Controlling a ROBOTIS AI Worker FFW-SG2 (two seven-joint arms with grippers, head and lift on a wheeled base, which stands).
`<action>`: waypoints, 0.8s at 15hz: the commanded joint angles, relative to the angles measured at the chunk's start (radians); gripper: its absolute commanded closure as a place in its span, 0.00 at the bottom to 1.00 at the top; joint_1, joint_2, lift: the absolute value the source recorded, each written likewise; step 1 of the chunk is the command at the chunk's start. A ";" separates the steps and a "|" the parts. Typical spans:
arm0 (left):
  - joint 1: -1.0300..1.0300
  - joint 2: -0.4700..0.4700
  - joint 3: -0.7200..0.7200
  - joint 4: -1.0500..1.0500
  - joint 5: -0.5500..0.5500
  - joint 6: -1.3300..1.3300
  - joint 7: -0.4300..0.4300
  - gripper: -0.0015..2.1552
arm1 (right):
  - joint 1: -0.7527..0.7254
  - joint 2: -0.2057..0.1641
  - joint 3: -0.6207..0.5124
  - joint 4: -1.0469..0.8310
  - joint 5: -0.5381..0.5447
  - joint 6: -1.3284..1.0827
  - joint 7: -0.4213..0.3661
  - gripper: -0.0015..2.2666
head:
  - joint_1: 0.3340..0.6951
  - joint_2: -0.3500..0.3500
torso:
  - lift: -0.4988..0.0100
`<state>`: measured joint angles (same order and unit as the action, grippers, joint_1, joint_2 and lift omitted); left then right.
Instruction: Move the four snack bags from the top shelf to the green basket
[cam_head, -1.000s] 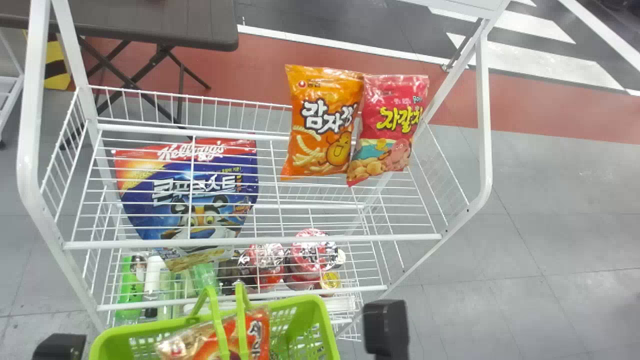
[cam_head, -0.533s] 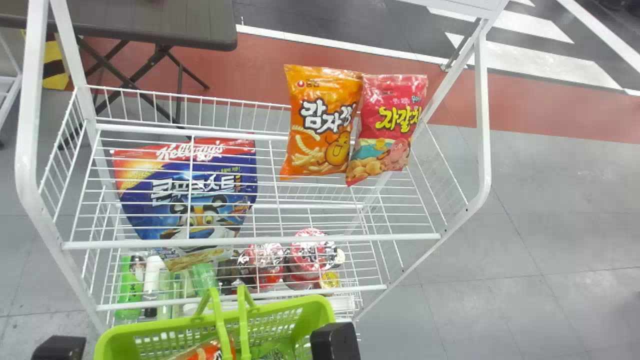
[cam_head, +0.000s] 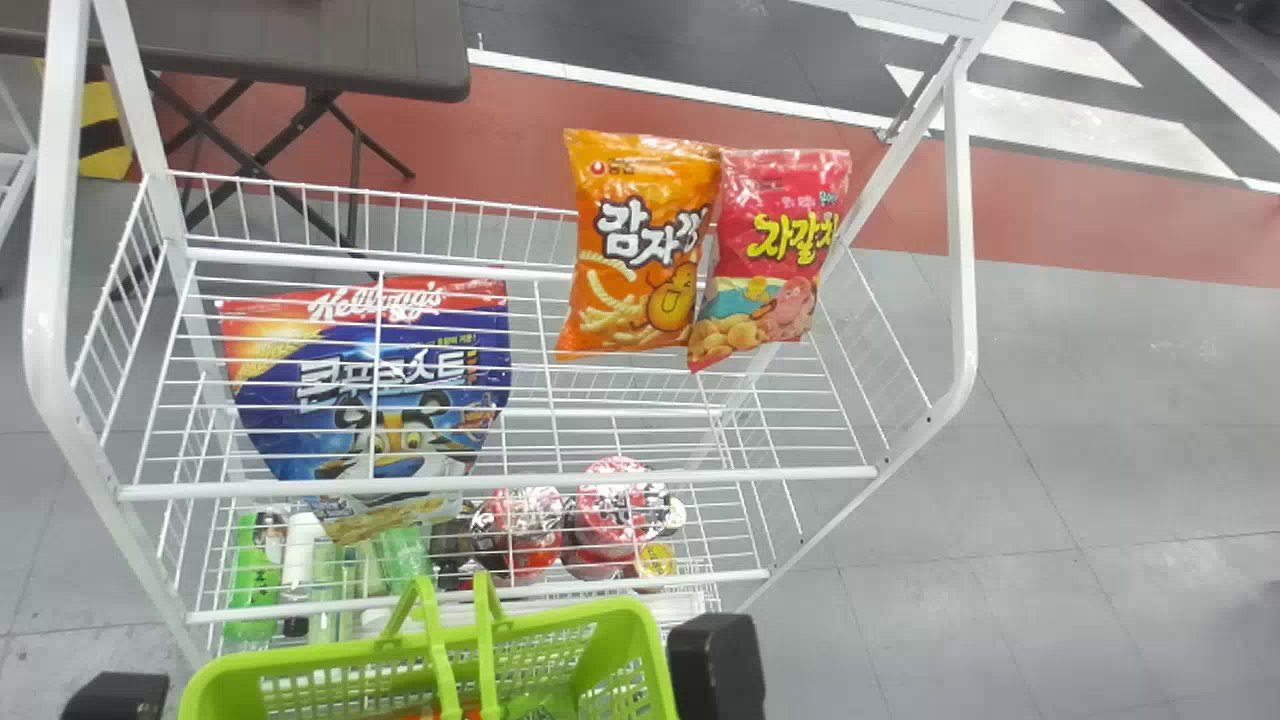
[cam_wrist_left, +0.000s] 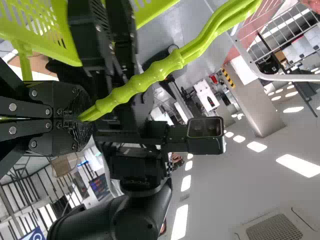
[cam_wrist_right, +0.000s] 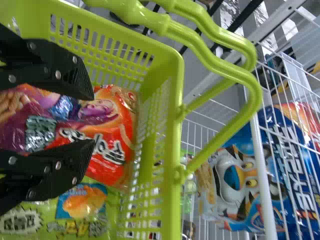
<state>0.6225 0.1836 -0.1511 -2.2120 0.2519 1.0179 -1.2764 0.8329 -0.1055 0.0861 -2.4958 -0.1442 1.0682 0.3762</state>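
On the top shelf (cam_head: 506, 484) stand an orange snack bag (cam_head: 640, 240) and a pink snack bag (cam_head: 775, 250), side by side. The green basket (cam_head: 630, 650) is below, at the bottom edge. My left gripper (cam_head: 115, 695) is at the lower left corner; in its wrist view the left gripper (cam_wrist_left: 85, 120) is shut on the basket's handle (cam_wrist_left: 150, 75). Black parts of my right gripper (cam_head: 715, 665) overlap the basket's right edge. Its wrist view has the right gripper (cam_wrist_right: 93, 120) open above a red-orange snack bag (cam_wrist_right: 107, 135) and a green snack bag (cam_wrist_right: 82, 210), both inside the basket.
A blue cereal bag (cam_head: 370, 390) shows through the top shelf's wires, with cups (cam_head: 615, 510) and bottles (cam_head: 255, 580) lower down. White posts (cam_head: 960, 250) frame the rack at both sides. A dark table (cam_head: 300, 50) stands behind at the left.
My right arm has swung left over the basket, then partly back right. The red-orange bag, earlier high behind the handles, has sunk lower into the basket. The shelf bags have stayed put.
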 joint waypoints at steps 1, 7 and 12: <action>-0.001 -0.001 -0.002 0.000 0.000 0.000 0.002 0.97 | -0.002 0.000 -0.046 0.000 0.006 -0.139 -0.030 0.03 | 1.00 0.00 | 0.98; -0.001 0.001 -0.016 0.003 -0.008 0.000 0.000 0.97 | -0.247 0.015 -0.066 0.189 0.091 -0.566 -0.195 0.03 | 1.00 0.00 | 0.98; -0.007 0.010 -0.019 0.003 -0.008 0.006 -0.005 0.97 | -0.531 0.078 -0.060 0.422 0.175 -0.618 -0.277 0.03 | 1.00 0.00 | 0.98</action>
<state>0.6197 0.1899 -0.1702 -2.2091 0.2439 1.0201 -1.2799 0.3723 -0.0546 0.0252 -2.1333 -0.0056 0.4648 0.1031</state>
